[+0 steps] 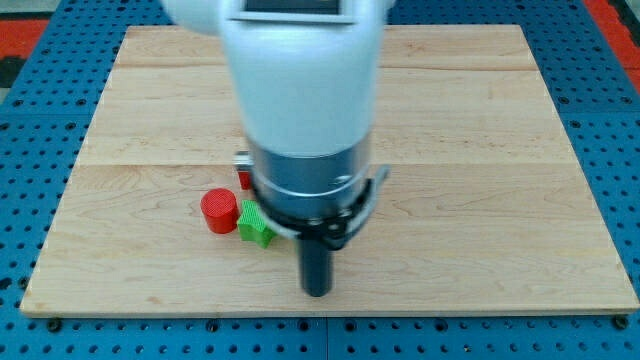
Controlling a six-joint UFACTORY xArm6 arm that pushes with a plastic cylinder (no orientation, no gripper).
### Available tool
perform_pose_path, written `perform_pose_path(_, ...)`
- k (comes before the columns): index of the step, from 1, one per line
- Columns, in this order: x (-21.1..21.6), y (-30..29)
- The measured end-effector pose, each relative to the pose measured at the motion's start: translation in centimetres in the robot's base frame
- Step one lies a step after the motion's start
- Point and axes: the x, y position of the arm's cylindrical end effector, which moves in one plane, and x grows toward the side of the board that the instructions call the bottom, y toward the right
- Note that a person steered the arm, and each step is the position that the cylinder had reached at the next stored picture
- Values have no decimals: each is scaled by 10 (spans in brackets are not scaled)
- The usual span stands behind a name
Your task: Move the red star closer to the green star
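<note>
Red block (243, 180), maybe the star, half hidden just above green star (256, 224); both up-left of my tip (316, 292). No jaws to open.

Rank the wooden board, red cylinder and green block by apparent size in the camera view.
1. wooden board
2. red cylinder
3. green block, which is partly hidden by the arm, so the last two are uncertain.

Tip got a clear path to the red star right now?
Probably not directly. My tip sits toward the view's bottom right of the green star, and only a red sliver shows behind the arm; the green star lies between.
</note>
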Motion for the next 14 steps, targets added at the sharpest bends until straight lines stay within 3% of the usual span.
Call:
perform_pose_path(1, -21, 13)
perform_pose_path(2, -32, -10)
perform_pose_path(4, -18, -7)
perform_pose_path(5, -21, -113)
perform_pose_path(6, -35, -169)
perform_pose_path(7, -82, -179)
perform_pose_path(8, -157, -179)
perform_pose_path(9, -215, -148)
perform_pose_path(10, -201, -90)
perform_pose_path(11, -164, -93)
perform_pose_path(14, -130, -106)
